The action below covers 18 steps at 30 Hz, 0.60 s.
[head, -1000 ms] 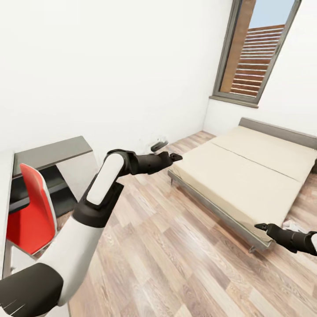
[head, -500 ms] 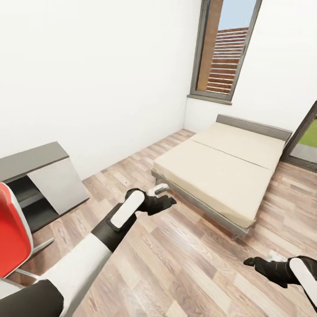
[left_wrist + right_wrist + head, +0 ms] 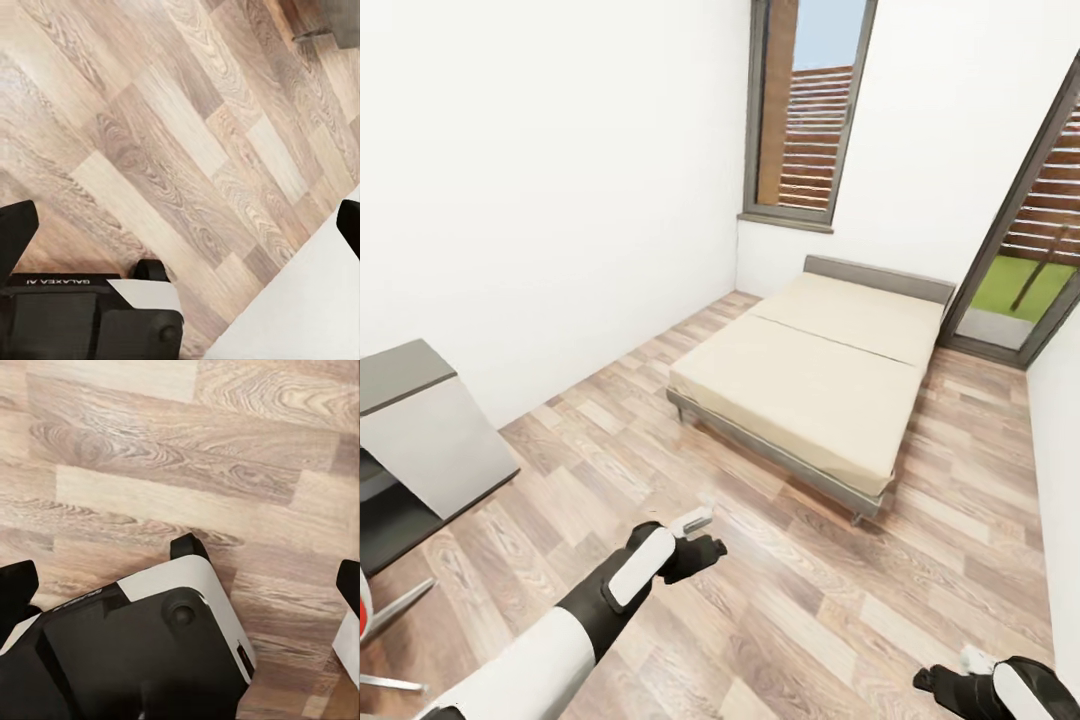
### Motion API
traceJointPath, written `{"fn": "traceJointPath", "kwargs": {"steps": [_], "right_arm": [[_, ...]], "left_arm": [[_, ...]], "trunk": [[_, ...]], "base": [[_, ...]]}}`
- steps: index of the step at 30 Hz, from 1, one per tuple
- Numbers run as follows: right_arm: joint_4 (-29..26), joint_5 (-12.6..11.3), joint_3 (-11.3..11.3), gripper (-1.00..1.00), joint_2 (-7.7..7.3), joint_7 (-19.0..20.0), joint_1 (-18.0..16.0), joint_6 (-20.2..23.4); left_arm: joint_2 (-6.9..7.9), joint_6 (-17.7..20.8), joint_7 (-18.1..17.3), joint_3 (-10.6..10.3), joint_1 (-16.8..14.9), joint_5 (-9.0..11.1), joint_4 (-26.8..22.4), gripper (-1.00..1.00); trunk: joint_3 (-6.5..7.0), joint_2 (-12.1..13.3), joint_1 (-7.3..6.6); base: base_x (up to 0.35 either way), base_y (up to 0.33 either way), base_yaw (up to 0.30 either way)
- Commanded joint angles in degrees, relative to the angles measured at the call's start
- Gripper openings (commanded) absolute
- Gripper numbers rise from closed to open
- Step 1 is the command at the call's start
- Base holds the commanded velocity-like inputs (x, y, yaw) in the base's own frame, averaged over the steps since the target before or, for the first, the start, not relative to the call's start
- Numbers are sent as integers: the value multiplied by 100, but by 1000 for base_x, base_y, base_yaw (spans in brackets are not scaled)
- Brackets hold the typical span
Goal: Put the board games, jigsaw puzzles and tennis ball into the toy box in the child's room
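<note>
The bed has a plain beige mattress and a grey frame, and stands across the wood floor by the far wall. A grey end of the table shows at the left edge. My left gripper hangs low over the floor, well short of the bed. In the left wrist view it is open, with floor planks between the fingertips. My right gripper is at the lower right, also open over bare floor. The toy box, board games, jigsaw puzzles and tennis ball are out of view.
A tall window is set in the far wall above the bed's corner. A glass door opens to grass on the right. Metal chair legs reach in at the lower left. Wood floor spreads between me and the bed.
The whole view has swung right, so the table and red chair slid off to the left. My left arm dropped from reaching forward to hanging low; the right gripper sank toward the picture's bottom edge.
</note>
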Motion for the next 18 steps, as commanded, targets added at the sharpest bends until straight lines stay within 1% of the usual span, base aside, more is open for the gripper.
{"fn": "traceJointPath", "kwargs": {"steps": [1, 3, 4, 6, 7, 9, 10, 12, 13, 15, 16, 17, 18], "right_arm": [[4, -63, 31, 100, -7, -56, -8, 1], [501, -60, 334, 100, 51, -51, -3, -325], [501, -60, 334, 100, 51, -51, -3, -325], [1000, -57, 582, 100, 155, -28, -1, -695], [1000, -57, 582, 100, 155, -28, -1, -695], [1491, -47, 792, 100, 266, 48, 0, -1102], [1491, -47, 792, 100, 266, 48, 0, -1102], [1961, -21, 988, 100, 370, 185, 4, -1518], [1961, -21, 988, 100, 370, 185, 4, -1518], [2405, 24, 1192, 100, 457, 351, 13, -1939], [2405, 24, 1192, 100, 457, 351, 13, -1939], [2611, 53, 1291, 100, 504, 429, 21, -2150], [2611, 53, 1291, 100, 504, 429, 21, -2150]], "left_arm": [[3, -12, 53, -12, -1, 61, 6, 100], [25, -223, -266, -22, 133, -122, 566, 100], [25, -223, -266, -22, 133, -122, 566, 100], [39, -408, -572, -37, 220, -255, 1141, 100], [39, -408, -572, -37, 220, -255, 1141, 100], [48, -578, -831, -50, 278, -341, 1682, 100], [48, -578, -831, -50, 278, -341, 1682, 100], [56, -743, -1020, -60, 326, -397, 2158, 100], [56, -743, -1020, -60, 326, -397, 2158, 100], [67, -907, -1143, -68, 409, -434, 2554, 100], [67, -907, -1143, -68, 409, -434, 2554, 100], [72, -989, -1186, -72, 474, -448, 2713, 100], [72, -989, -1186, -72, 474, -448, 2713, 100]], "trunk": [[-10, -13, 4], [-10, -13, 4], [-10, -13, 4], [-10, -13, 4], [-10, -13, 4], [-10, -13, 4], [-10, -13, 4], [-10, -13, 4], [-10, -13, 4], [-10, -13, 4], [-10, -13, 4], [-10, -13, 4], [-10, -13, 4]], "base": [[0, 0, -289], [0, 0, -289], [0, 0, -289], [0, 0, -289], [0, 0, -289], [0, 0, -289], [0, 0, -289], [0, 0, -289], [0, 0, -289], [0, 0, -289], [0, 0, -289], [0, 0, -289], [0, 0, -289]]}}
